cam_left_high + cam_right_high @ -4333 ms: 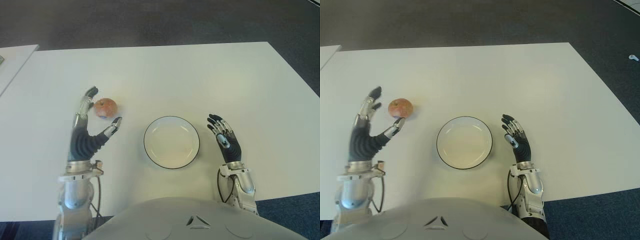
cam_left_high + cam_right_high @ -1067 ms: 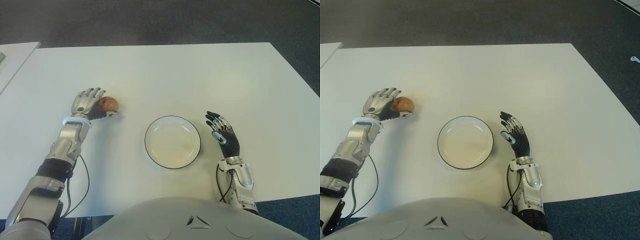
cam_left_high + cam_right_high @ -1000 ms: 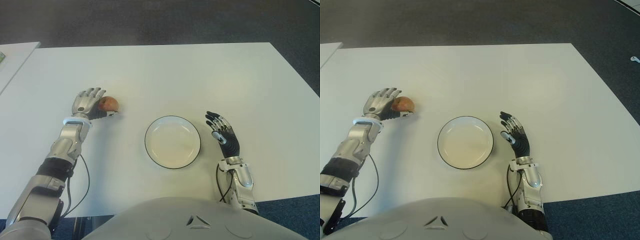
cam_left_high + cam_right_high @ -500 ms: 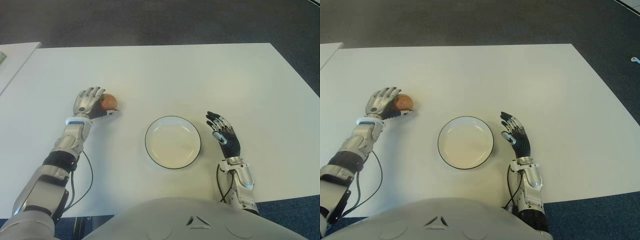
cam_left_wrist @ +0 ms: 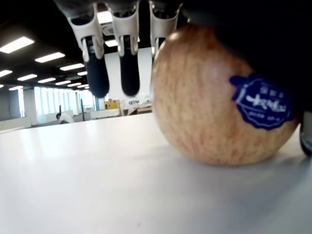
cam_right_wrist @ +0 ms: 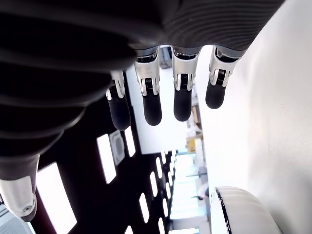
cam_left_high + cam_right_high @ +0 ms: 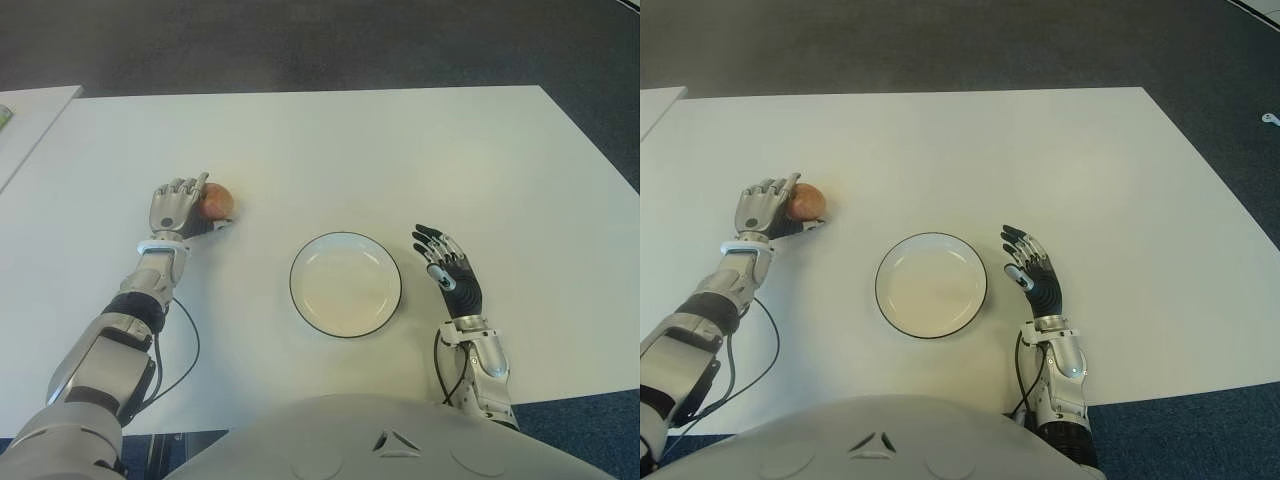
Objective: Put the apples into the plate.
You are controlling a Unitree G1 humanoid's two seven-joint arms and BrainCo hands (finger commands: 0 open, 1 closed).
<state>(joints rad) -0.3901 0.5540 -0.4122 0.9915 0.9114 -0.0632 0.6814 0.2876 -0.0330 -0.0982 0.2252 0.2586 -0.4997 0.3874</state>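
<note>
White table (image 7: 400, 150) fills most of what we see, with dark carpet beyond its far edge. Our left hand (image 7: 176, 208) sits toward the table's left edge, fingers curled over the apple (image 7: 217, 201), which still rests on the tabletop; from the head we see only the apple's right half, the rest hidden behind the knuckles. The left wrist view shows what the head cannot: the apple (image 5: 219, 97) touching the surface, a blue sticker (image 5: 263, 101) on its skin with print we cannot read, and fingertips (image 5: 97, 73) hanging just beyond it. The plate (image 7: 390, 262) lies near the front edge at the middle, well apart from the apple, and holds nothing. Our right hand (image 7: 449, 278) shows just right of the plate, fingers loosely extended and holding nothing; its wrist view catches only a cut-off piece of the plate's rim (image 6: 224, 204).
</note>
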